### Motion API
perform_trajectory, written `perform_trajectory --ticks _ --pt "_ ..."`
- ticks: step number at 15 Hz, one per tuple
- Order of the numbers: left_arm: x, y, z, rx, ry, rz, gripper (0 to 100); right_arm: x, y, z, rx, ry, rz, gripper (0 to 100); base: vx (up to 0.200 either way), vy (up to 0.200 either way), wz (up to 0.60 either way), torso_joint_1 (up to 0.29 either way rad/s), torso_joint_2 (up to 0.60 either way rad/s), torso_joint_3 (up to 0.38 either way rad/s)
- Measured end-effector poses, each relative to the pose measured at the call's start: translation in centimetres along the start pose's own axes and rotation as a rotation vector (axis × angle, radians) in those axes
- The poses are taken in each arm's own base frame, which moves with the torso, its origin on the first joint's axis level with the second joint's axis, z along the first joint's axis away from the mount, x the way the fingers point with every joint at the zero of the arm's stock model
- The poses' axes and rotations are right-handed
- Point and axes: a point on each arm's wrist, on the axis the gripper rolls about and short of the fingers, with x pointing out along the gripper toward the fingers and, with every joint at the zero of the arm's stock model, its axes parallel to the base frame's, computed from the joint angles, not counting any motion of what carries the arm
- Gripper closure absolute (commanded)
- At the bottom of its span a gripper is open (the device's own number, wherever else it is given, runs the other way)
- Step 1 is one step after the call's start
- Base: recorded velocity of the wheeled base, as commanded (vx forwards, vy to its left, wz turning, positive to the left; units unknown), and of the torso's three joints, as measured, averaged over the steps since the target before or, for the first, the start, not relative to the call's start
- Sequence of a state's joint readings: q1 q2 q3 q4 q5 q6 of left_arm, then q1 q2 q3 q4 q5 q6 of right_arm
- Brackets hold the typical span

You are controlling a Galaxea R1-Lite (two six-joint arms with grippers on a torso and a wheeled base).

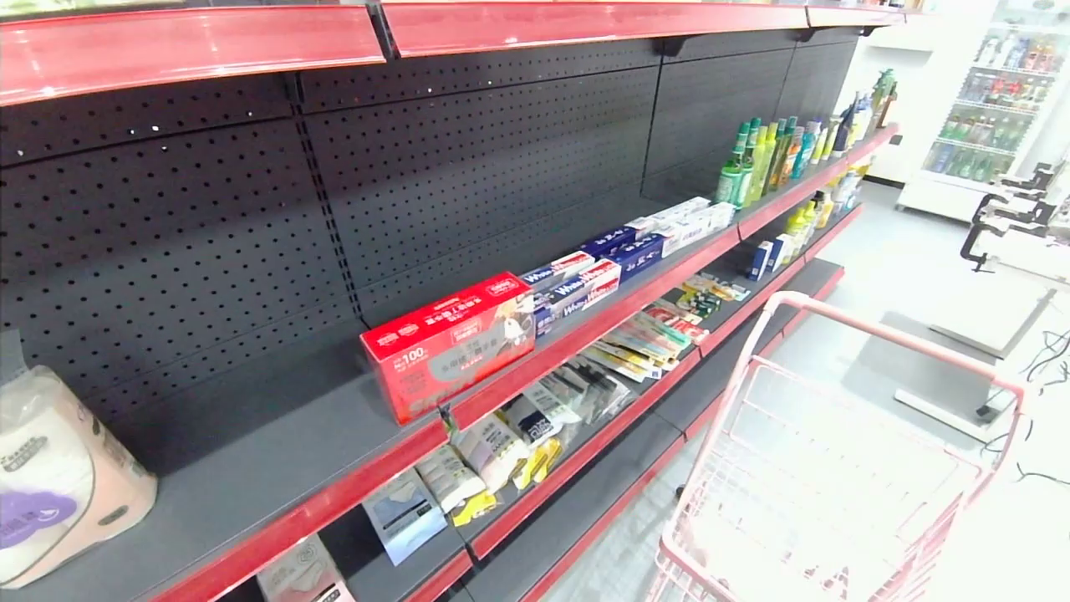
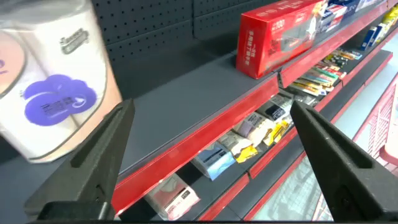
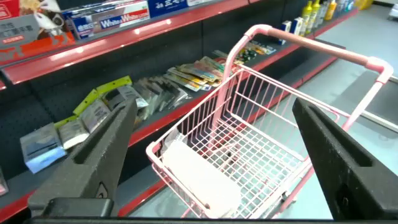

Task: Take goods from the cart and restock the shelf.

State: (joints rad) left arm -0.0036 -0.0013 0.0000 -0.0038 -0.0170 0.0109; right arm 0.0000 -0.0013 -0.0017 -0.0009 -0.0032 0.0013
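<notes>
The pink wire cart stands on the floor to the right of the shelf. Seen from above in the right wrist view, the cart holds a white package on its floor. My right gripper hangs open above the cart with nothing between its fingers. My left gripper is open and holds nothing in front of the grey shelf board. On that board sit a toilet paper pack and a red box. The red box rests at the shelf's front edge.
Blue and white toothpaste boxes and bottles line the shelf further right. Bare grey board lies between the toilet paper pack and the red box. The lower shelf carries packaged goods. A stand is behind the cart.
</notes>
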Motion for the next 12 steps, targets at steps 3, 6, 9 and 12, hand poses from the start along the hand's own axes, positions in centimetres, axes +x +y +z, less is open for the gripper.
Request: perform_trajectory --ticks 3,6,9,12 --pt "0.00 0.00 0.00 0.000 0.000 0.000 0 0.00 0.00 0.00 0.003 0.000 0.000 0 0.000 0.000 0.00 0.000 0.00 0.000" --pt "0.00 0.00 0.00 0.000 0.000 0.001 0 0.00 0.00 0.00 0.003 0.000 0.001 0 0.000 0.000 -0.60 -0.003 0.00 0.006" --pt "0.00 0.00 0.00 0.000 0.000 0.000 0 0.00 0.00 0.00 0.003 0.000 0.000 0 0.000 0.000 -0.60 0.010 0.00 0.001" --pt "0.00 0.00 0.00 0.000 0.000 0.000 0 0.00 0.00 0.00 0.003 0.000 0.000 0 0.000 0.000 -0.40 0.002 0.00 0.000"
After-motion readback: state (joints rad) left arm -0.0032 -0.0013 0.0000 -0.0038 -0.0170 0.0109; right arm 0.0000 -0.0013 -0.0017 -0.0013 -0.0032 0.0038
